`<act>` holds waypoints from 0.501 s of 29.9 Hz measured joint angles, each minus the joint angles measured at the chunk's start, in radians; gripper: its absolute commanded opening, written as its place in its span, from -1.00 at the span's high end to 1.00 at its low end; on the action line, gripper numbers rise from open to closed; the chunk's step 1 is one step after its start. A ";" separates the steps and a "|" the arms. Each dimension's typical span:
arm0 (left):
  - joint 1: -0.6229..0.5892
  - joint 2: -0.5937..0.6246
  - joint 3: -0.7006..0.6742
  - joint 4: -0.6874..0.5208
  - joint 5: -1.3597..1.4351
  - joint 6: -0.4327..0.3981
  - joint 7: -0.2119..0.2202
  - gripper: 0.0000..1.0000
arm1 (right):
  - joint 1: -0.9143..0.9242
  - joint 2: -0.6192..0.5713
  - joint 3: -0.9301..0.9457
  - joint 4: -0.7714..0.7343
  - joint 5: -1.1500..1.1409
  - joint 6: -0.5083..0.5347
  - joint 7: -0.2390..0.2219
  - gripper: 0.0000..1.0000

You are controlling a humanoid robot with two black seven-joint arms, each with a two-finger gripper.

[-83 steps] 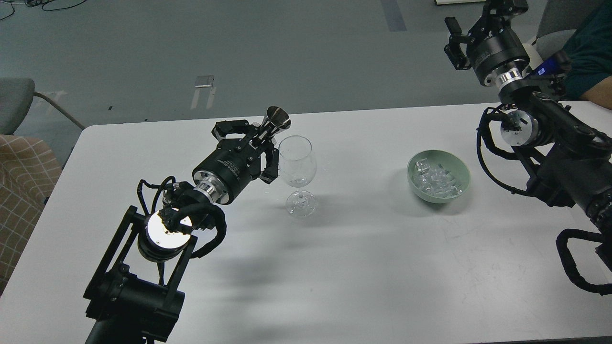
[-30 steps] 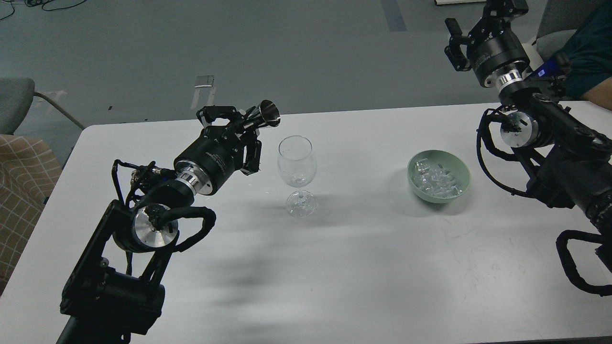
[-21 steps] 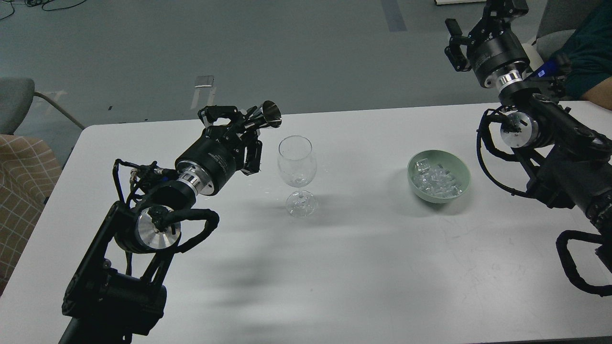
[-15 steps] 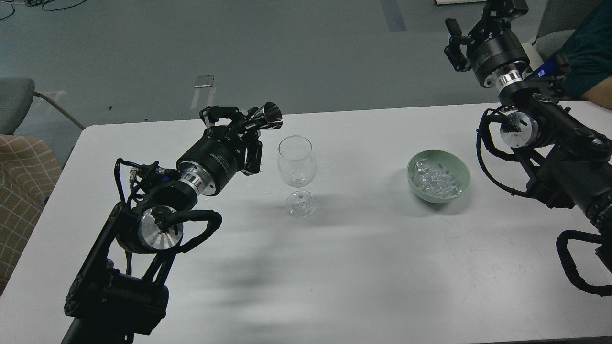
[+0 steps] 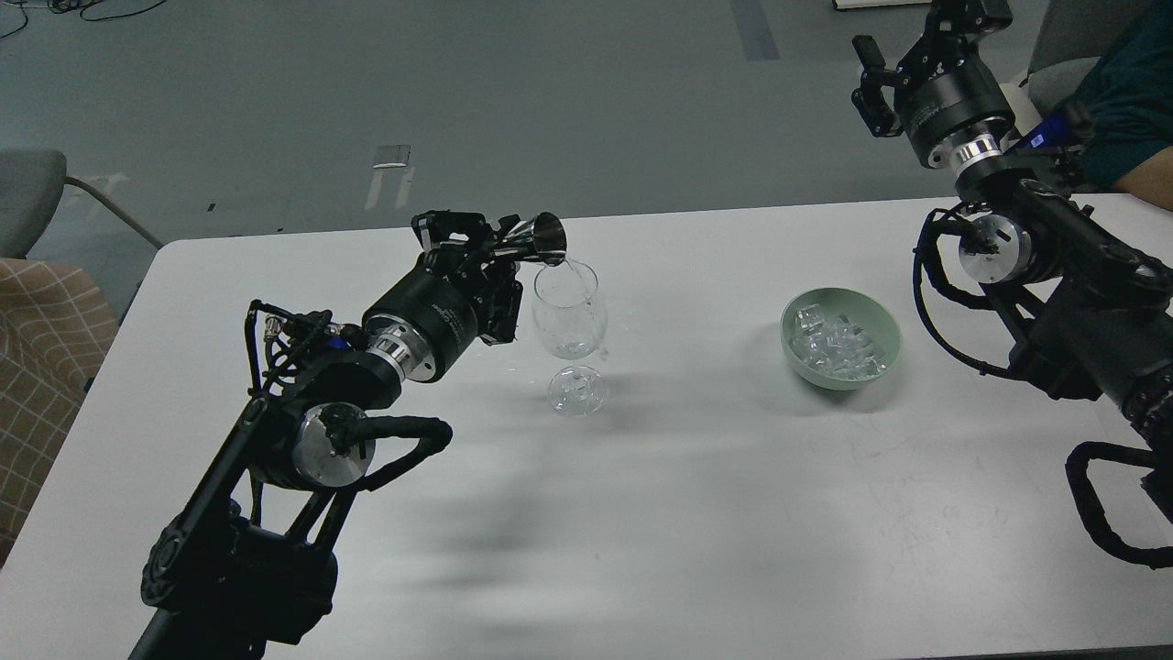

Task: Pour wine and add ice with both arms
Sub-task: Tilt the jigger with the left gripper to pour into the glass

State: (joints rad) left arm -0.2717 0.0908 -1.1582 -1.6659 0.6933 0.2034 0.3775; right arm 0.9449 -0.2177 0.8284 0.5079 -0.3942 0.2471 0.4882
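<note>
A clear stemmed glass [image 5: 569,319] stands upright on the white table [image 5: 696,477]. My left gripper [image 5: 499,252] is shut on a small steel jigger [image 5: 541,244], tipped with its mouth just over the glass's rim. A thin clear trickle of wine [image 5: 572,268] shows at the jigger's lip, falling into the glass. Clear ice cubes [image 5: 832,346] fill a pale green bowl [image 5: 885,328] to the right. My right gripper [image 5: 903,55] is raised high beyond the table's far right edge; its fingers cannot be told apart.
A person's arm in a dark teal sleeve [image 5: 1132,101] rests at the table's far right corner. A grey chair [image 5: 27,197] and a checked cushion [image 5: 41,367] stand left of the table.
My left arm has turned and tipped the jigger over the glass's rim, where liquid now runs out. The right arm, glass and bowl have not moved.
</note>
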 measured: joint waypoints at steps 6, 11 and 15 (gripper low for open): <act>-0.009 0.006 0.001 0.005 0.027 0.002 0.000 1.00 | -0.003 0.000 0.000 0.000 0.000 0.000 0.000 -1.00; -0.013 0.010 0.001 0.006 0.061 0.003 0.000 1.00 | -0.003 0.000 0.000 0.000 0.000 0.000 0.000 -1.00; -0.013 0.010 0.002 0.006 0.101 0.003 0.003 1.00 | -0.003 0.000 0.000 0.000 0.000 0.000 0.000 -1.00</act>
State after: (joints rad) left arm -0.2850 0.1012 -1.1559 -1.6598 0.7942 0.2064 0.3801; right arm 0.9418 -0.2177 0.8284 0.5078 -0.3942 0.2471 0.4882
